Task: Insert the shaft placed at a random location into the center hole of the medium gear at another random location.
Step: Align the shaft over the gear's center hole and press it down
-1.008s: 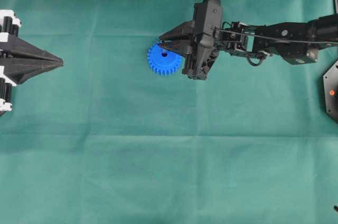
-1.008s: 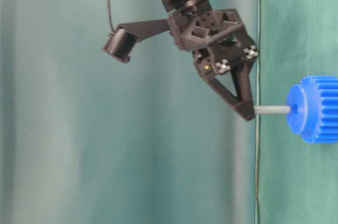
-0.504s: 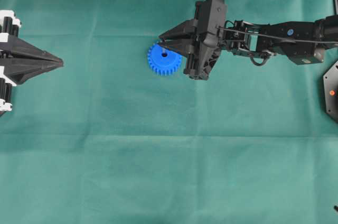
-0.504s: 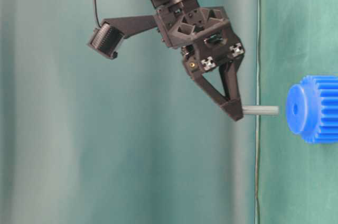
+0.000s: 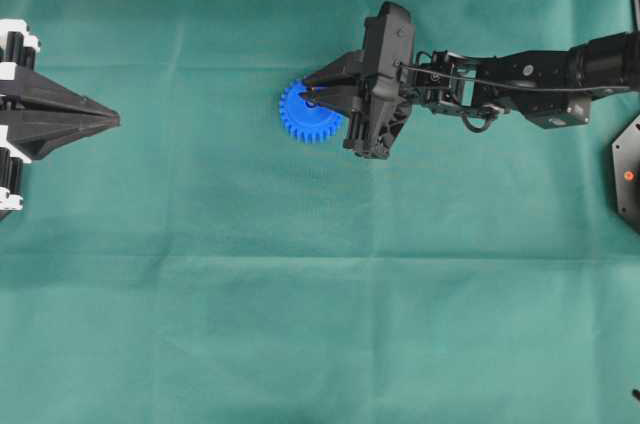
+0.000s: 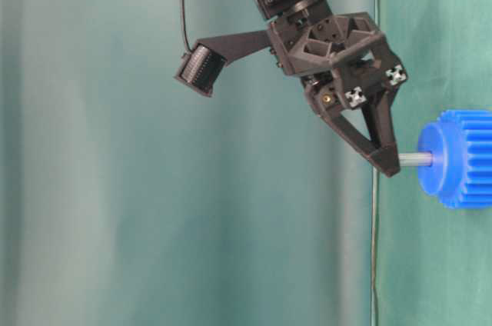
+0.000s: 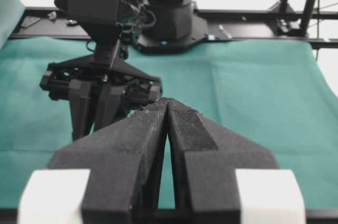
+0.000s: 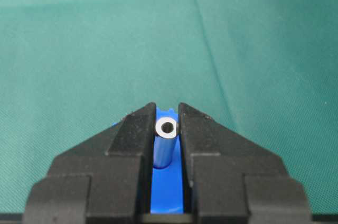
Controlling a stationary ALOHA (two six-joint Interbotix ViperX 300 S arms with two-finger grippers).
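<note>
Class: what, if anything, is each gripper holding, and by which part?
Right gripper pinches the shaft near its top end. Left gripper: shut, holding nothing.

You have the medium gear (image 5: 309, 112) lying flat on the table cloth (image 5: 300, 294) just left of centre, the shaft (image 6: 416, 160) standing on end with its lower tip in the center hole, and the left gripper (image 5: 108, 120) well apart at the left edge.

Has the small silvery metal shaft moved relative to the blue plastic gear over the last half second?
Yes. In the table-level view the shaft, pinched by the right gripper, has moved further into the hub of the gear, which stayed put.
</note>
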